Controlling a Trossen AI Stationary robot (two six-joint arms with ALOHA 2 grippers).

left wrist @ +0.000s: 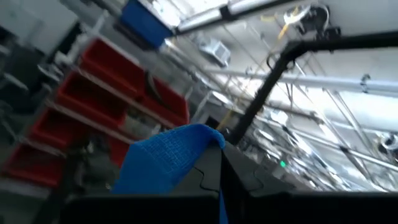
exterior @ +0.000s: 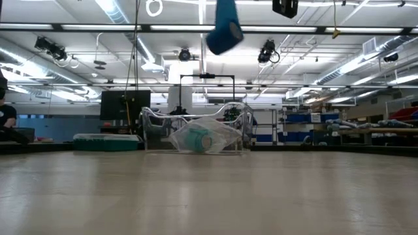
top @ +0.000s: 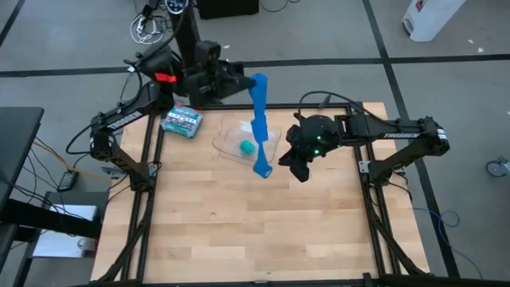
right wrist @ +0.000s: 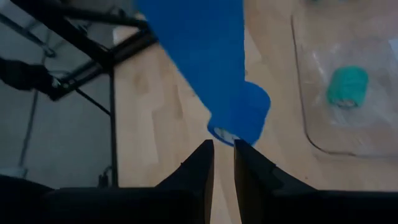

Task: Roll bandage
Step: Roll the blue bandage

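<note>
Counted things on and above the wooden table

Two dark robot arms are seen, each ending in one two-finger gripper: the left gripper (top: 249, 82) and the right gripper (top: 293, 167). One bright blue soft fabric bandage (top: 259, 123) is counted, a single long narrow strip with one partly rolled end. One small teal-green roll (top: 248, 147) is found, lying in one clear plastic tray (top: 227, 135). One green-and-white printed box (top: 182, 121) is counted. One light wooden table top (top: 255, 231) is shown. Several red storage bins (left wrist: 99, 81) are seen on shelving in the left wrist view; their exact number cannot be told.
</note>
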